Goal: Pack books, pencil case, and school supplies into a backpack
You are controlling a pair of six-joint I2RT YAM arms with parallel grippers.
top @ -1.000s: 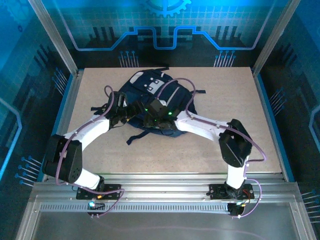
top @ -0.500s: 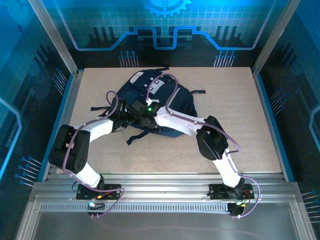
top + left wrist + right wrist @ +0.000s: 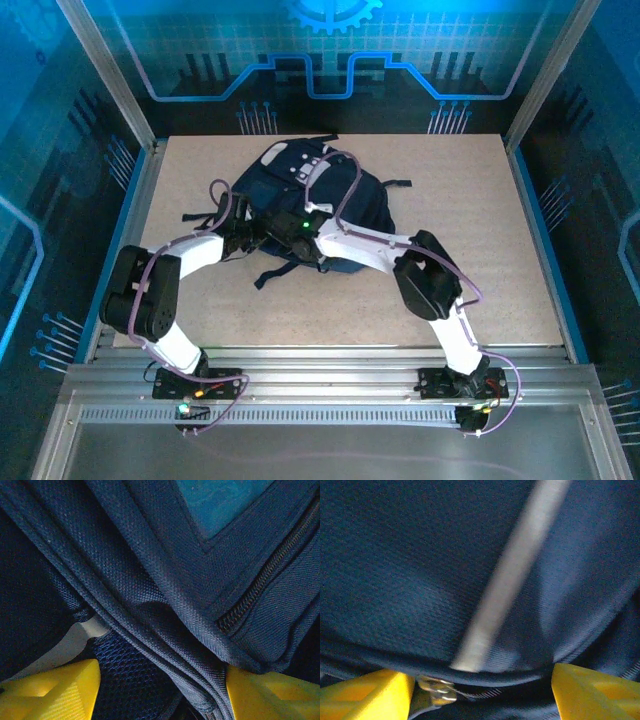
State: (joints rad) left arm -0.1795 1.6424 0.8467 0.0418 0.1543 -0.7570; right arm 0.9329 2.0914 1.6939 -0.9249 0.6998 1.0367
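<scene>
A robotics lab cell, perhaps a demo booth: aluminium posts [image 3: 108, 80] box in a pale table [image 3: 480, 250], blue-lit panels [image 3: 180, 50] with a gear graphic [image 3: 332, 12] line the far wall, and a slotted metal rail [image 3: 330, 385] runs along the near edge.

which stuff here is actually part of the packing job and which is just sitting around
Job:
- backpack
- its zip pull
- left gripper, open at the fabric
- right gripper, open at the fabric

Just there:
- table
- metal rail along its near edge
</scene>
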